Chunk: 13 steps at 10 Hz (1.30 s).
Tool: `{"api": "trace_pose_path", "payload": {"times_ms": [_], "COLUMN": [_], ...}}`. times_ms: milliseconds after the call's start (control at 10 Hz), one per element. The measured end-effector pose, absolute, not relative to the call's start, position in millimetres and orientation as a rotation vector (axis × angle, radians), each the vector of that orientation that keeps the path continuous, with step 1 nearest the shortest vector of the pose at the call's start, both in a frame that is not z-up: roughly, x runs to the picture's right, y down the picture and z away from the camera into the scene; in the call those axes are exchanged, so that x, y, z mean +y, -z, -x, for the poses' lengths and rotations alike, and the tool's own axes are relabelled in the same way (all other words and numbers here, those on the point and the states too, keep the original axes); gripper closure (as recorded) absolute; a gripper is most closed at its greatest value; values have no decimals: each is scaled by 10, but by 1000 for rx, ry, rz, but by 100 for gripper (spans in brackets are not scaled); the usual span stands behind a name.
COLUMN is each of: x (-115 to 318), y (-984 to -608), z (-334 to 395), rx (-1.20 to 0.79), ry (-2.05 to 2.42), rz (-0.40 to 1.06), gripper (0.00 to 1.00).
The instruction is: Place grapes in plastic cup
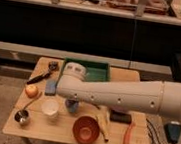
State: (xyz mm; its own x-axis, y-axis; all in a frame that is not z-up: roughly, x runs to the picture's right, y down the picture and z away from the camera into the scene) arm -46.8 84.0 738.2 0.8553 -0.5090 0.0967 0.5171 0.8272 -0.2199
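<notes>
Camera view: grapes (39,77) at the hand (71,105), over the blue cup.

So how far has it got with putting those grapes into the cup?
The grapes are already picked up: they are at the blue cup, under the arm, and the white cup near the front looks empty. In hand: the arm reaches over the middle, its tool hanging just right of the cup, mostly hidden. Left: reach the grapes, grab them, drop them in the cup.
</notes>
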Motion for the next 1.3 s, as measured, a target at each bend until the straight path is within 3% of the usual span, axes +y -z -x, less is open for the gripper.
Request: {"api": "trace_pose_path", "payload": {"times_ms": [800, 1300], "x": [889, 884], "y": [-7406, -7402], "z": [531, 516], "rx": [-5, 9], "ry": [576, 582], "rz": [235, 235], "gripper": [24, 20]}}
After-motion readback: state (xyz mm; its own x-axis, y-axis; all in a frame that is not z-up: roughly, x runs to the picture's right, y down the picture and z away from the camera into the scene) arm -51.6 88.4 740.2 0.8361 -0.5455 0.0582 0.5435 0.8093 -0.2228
